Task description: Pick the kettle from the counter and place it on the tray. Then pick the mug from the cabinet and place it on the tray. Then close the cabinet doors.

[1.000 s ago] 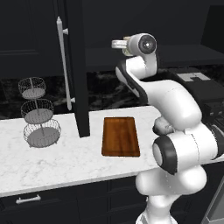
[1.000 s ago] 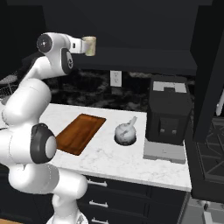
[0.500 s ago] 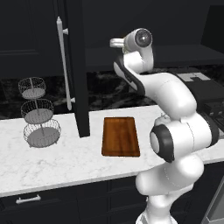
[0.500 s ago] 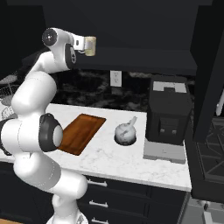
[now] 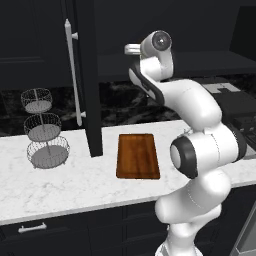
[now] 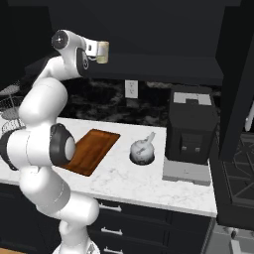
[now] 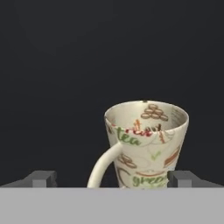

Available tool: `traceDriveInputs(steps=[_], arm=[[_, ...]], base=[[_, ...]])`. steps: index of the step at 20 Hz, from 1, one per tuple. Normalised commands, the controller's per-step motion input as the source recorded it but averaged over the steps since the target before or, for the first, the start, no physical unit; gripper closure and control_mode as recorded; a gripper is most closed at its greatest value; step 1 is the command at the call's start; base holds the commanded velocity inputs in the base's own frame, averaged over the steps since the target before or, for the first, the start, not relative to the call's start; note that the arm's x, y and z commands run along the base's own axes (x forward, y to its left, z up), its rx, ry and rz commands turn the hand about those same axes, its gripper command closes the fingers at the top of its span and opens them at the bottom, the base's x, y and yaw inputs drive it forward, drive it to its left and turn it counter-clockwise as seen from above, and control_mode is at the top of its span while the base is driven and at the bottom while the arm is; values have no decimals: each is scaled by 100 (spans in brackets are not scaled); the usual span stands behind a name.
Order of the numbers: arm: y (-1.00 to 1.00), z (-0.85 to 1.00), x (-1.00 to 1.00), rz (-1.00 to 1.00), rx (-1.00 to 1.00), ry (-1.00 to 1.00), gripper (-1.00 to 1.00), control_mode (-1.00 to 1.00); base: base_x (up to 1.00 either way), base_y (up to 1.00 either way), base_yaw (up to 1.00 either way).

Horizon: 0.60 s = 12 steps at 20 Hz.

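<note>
The tool [image 7: 111, 178] stands wide, its two dark fingertips [image 7: 41, 178] well apart at the bottom of the hand view, one on either side of the mug [image 7: 146, 142]. The mug sits between them, upright, with its handle curving down toward the camera; whether either tip touches it cannot be told. The cream mug bears faint printed words and small brown shapes, and behind it is only the dark inside of the cabinet [image 6: 163, 34].

In the right base view the tool [image 6: 97, 51] is raised high at the level of the cabinet's shelf, pointing at the mug [image 6: 103, 51], which shows just at its end. In the left base view the arm reaches up beside the open cabinet door [image 5: 85, 75], a tall black panel with a long silver bar handle.

Below, on the white marble bench [image 6: 124, 181], the tray [image 6: 91, 150] lies flat with nothing on it. The kettle [image 6: 142, 150] stands on the bench just to the right of the tray, apart from it, with its thin handle leaning to one side. A black boxy appliance [image 6: 191, 126] stands further right, near the kettle. In the left base view a three-tier wire basket stand [image 5: 45, 129] sits on the bench [image 5: 65, 190] to the left of the tray [image 5: 137, 155], beyond the open door
</note>
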Motion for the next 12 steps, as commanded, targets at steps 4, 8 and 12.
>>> traceDriveInputs(steps=[4, 8, 12], arm=[[0, -4, 20, 0, 0, 4, -100, -100], [0, -4, 17, 0, 0, 5, -100, -100], [0, -5, 15, 0, 0, 6, -100, -100]], base=[[0, 0, 0], [0, 0, 0], [0, 0, 0]])
